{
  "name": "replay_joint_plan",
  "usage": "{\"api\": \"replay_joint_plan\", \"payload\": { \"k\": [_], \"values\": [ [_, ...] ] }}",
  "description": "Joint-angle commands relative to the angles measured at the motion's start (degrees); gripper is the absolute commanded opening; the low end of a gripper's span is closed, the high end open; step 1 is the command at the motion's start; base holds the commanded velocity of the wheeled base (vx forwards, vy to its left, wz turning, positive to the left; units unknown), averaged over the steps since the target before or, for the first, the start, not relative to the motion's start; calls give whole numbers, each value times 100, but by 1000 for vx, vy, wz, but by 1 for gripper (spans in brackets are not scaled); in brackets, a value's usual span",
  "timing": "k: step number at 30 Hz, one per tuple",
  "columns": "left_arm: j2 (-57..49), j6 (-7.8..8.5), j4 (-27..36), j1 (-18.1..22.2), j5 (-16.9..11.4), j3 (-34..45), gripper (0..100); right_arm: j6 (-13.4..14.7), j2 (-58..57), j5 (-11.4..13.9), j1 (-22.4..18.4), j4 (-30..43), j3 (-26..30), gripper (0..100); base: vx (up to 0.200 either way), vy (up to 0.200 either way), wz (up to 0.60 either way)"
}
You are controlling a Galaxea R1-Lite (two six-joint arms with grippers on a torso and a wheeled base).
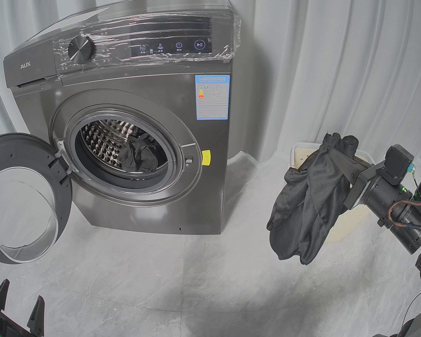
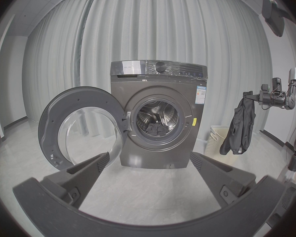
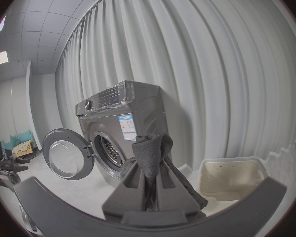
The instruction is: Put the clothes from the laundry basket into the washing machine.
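Observation:
A grey front-loading washing machine [image 1: 140, 118] stands at the left with its round door [image 1: 21, 197] swung wide open. A dark garment [image 1: 138, 154] lies inside the drum. My right gripper [image 1: 336, 153] is shut on a black garment [image 1: 308, 202] that hangs in the air above the floor, in front of the cream laundry basket [image 1: 304, 151] at the right. In the right wrist view the cloth [image 3: 150, 152] bunches between the closed fingers, and the basket [image 3: 232, 176] looks empty. My left gripper [image 1: 18, 305] stands open low at the left, facing the machine [image 2: 159, 112].
White curtains [image 1: 323, 47] hang behind everything. Pale marble floor [image 1: 173, 272] lies open between the machine and the basket. The open door juts out to the machine's left, close to my left arm.

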Motion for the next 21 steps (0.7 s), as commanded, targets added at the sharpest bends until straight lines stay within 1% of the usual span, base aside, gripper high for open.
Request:
{"api": "replay_joint_plan", "payload": {
  "k": [1,7,16,21],
  "values": [
    [-93,-1,1,4,-5,92,100,1,9,-2,40,-13,8,0,0,200,0],
    [-93,7,1,4,4,92,100,1,18,-2,66,-4,26,0,0,200,0],
    [-93,16,1,-5,-13,92,100,1,18,-2,75,-4,35,0,0,0,0],
    [-93,7,1,4,-13,92,100,1,27,-2,66,-13,52,0,-200,0,0]
  ]
}}
